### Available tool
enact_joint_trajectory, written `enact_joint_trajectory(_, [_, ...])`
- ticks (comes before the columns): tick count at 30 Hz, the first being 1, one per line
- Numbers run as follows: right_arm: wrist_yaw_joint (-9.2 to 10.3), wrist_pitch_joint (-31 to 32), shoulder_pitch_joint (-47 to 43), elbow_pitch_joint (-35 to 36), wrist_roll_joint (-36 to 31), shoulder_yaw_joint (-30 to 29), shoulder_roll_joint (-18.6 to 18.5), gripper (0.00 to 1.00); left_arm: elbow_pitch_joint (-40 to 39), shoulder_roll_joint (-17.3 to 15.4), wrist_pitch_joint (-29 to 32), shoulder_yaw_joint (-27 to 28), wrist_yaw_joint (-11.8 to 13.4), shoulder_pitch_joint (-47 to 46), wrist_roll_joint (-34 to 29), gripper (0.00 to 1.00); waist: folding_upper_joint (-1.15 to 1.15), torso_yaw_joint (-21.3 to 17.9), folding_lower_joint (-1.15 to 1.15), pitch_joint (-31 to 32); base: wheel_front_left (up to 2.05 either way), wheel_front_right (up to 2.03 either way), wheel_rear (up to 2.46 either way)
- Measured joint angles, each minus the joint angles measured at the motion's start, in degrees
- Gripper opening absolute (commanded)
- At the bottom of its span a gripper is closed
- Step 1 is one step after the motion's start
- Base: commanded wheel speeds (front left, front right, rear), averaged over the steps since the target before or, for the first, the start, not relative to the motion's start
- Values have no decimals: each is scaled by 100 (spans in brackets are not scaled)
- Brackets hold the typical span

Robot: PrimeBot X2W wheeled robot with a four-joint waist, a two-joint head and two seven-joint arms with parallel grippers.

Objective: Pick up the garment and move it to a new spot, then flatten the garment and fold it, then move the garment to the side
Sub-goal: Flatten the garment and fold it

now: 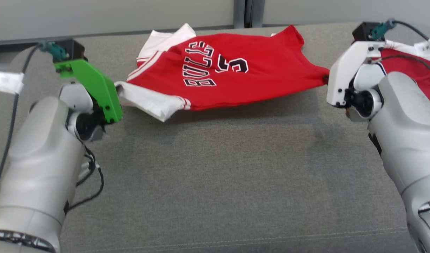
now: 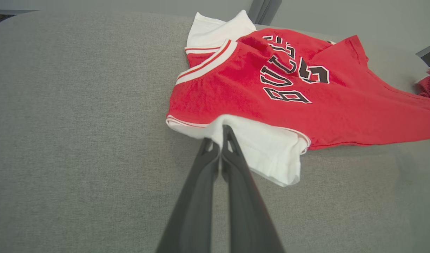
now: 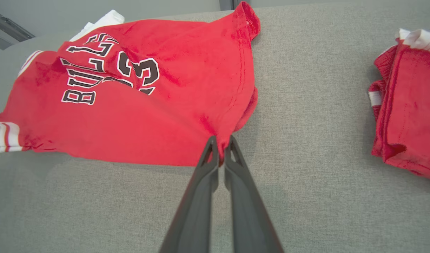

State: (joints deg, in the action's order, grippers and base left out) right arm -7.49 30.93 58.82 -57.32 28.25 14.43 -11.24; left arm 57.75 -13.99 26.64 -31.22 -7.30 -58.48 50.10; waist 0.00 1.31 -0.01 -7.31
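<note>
The garment (image 1: 232,75) is a red jersey with white sleeves and dark "BULLS" lettering, stretched between my two arms just above the grey cushion. My left gripper (image 2: 220,135) is shut on the white sleeve (image 2: 264,151) at the jersey's left end. My right gripper (image 3: 220,147) is shut on the red hem corner (image 3: 222,130) at its right end. In the head view the left gripper (image 1: 117,88) sits behind its green mount and the right gripper (image 1: 326,79) behind its white mount. The cloth's far part rests on the cushion.
A second, folded red and white garment (image 3: 408,105) lies on the cushion to the right, behind my right arm (image 1: 404,105). The grey fabric surface (image 1: 215,168) spreads wide in front. A wall edge (image 1: 244,12) runs along the back.
</note>
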Motion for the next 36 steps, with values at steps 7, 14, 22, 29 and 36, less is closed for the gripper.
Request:
enact_joint_trajectory(7, [0, -1, -1502, 1191, 816, 321, -489, 0, -1483, -385, -63, 166, 386, 1848, 319, 0, 0, 29, 0, 497, 0, 0, 0])
enact_joint_trajectory(14, [0, -132, -2737, 2316, 1057, 331, -884, 0, -3708, -959, -431, 341, 1223, 3785, 323, 0, 0, 47, 0, 695, 0, 0, 0])
enact_joint_trajectory(22, [0, -368, -3863, 3367, 951, 43, -1031, 0, -5488, -1267, -905, 488, 2094, 5380, 183, 0, 0, 37, 0, 635, 0, 0, 0])
enact_joint_trajectory(29, [0, -508, -4824, 4094, 733, -274, -916, 0, -6050, -1232, -1270, 545, 2425, 6185, 145, 0, 0, 48, 0, 604, 0, 0, 0])
enact_joint_trajectory(36, [0, -454, -5581, 4767, 617, -554, -733, 0, -6169, -1117, -1561, 520, 2548, 6590, 137, 0, 0, 29, 0, 572, 0, 0, 0])
